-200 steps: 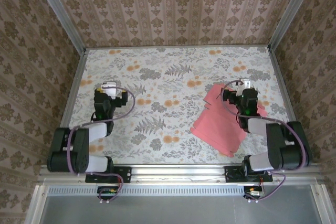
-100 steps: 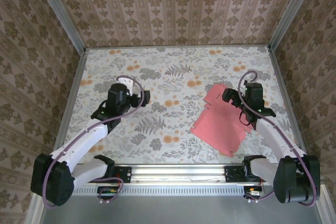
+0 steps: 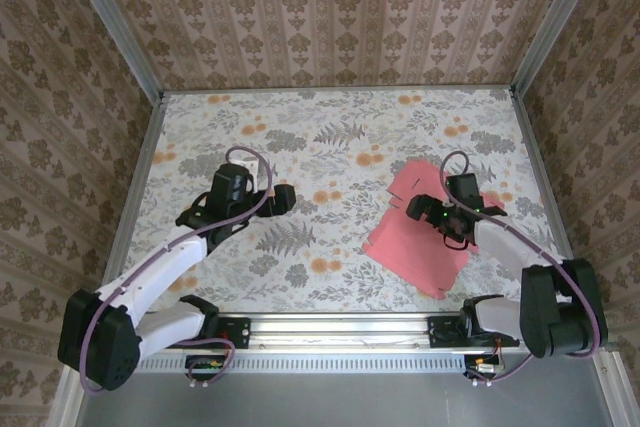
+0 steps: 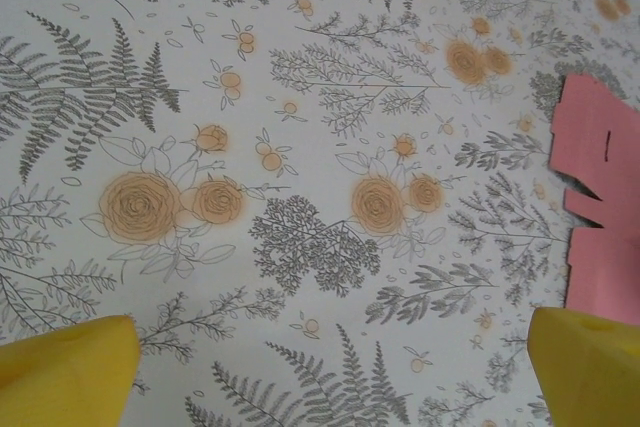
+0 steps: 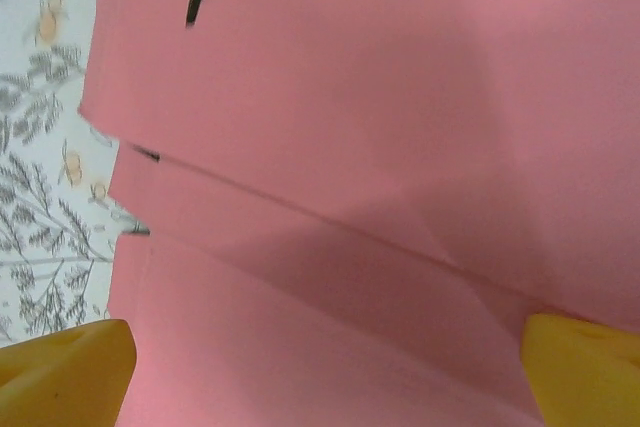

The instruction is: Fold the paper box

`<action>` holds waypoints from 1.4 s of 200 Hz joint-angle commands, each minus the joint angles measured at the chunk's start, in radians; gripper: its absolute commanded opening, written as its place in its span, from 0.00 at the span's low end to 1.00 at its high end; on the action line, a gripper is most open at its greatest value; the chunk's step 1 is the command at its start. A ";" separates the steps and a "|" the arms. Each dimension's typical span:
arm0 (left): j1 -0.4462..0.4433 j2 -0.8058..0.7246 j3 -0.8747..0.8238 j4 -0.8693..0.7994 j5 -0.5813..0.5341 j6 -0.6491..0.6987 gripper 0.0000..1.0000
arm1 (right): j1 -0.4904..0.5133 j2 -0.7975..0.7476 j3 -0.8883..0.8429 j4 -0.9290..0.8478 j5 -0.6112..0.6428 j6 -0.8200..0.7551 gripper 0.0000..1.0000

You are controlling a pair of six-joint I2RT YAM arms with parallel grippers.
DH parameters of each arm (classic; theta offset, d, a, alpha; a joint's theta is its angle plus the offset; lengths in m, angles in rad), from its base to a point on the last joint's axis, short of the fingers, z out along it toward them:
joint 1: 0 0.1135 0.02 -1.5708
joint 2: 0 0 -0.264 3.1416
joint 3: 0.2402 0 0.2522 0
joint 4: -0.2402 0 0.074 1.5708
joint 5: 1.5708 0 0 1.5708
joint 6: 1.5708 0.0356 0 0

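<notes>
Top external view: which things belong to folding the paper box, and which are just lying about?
For the job: paper box; left gripper; right gripper, above the box.
Not part of it: floral table cover; patterned walls.

My arms [image 3: 160,262] wore pale shells between black joints, purple cables [image 3: 243,153] looped over both wrists, and my left tool [image 4: 325,367] and right tool [image 5: 325,367] ended in yellow fingers [image 4: 70,372].

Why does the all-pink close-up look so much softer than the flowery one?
Right wrist view: the box probably sits very close to the lens, so its creases blur and a broad shadow dims its middle. Left wrist view: the table lies farther off, sharp and evenly lit. Top view: flat light, faint shadows.
</notes>
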 commanded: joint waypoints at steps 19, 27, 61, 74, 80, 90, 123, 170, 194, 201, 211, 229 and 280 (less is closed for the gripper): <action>0.009 -0.050 -0.009 -0.055 0.020 -0.058 1.00 | 0.133 0.106 0.038 0.072 -0.012 0.081 1.00; 0.016 -0.055 -0.014 -0.055 0.026 -0.069 1.00 | 0.165 0.132 0.051 0.092 -0.017 0.092 1.00; 0.082 -0.067 -0.050 -0.008 0.076 -0.099 1.00 | 0.318 0.296 0.145 0.174 -0.082 0.082 1.00; 0.106 -0.058 -0.053 0.003 0.104 -0.098 1.00 | 0.374 0.355 0.198 0.185 -0.124 0.058 1.00; 0.112 -0.055 -0.051 0.003 0.108 -0.094 1.00 | 0.395 0.375 0.221 0.192 -0.154 0.044 1.00; 0.119 -0.048 -0.045 -0.005 0.110 -0.083 1.00 | 0.432 0.407 0.256 0.196 -0.187 0.020 1.00; 0.133 -0.025 -0.027 -0.021 0.121 -0.062 1.00 | 0.500 0.371 0.280 0.213 -0.219 -0.026 1.00; 0.139 -0.015 0.001 -0.035 0.131 -0.007 1.00 | 0.476 0.194 0.231 0.165 -0.113 -0.019 1.00; 0.148 0.042 0.054 -0.066 0.143 0.007 1.00 | 0.450 0.073 0.177 0.180 -0.054 0.024 1.00; 0.147 0.054 0.065 -0.066 0.140 0.012 1.00 | 0.443 0.051 0.164 0.183 -0.027 0.033 1.00; 0.147 0.068 0.067 -0.047 0.139 0.012 1.00 | 0.433 0.028 0.159 0.168 0.026 0.042 1.00; 0.147 0.110 0.079 -0.023 0.168 0.025 1.00 | 0.412 0.003 0.170 0.118 0.053 0.035 1.00; 0.130 0.310 0.237 -0.081 0.245 0.117 0.99 | 0.387 -0.046 0.094 0.132 0.093 0.091 1.00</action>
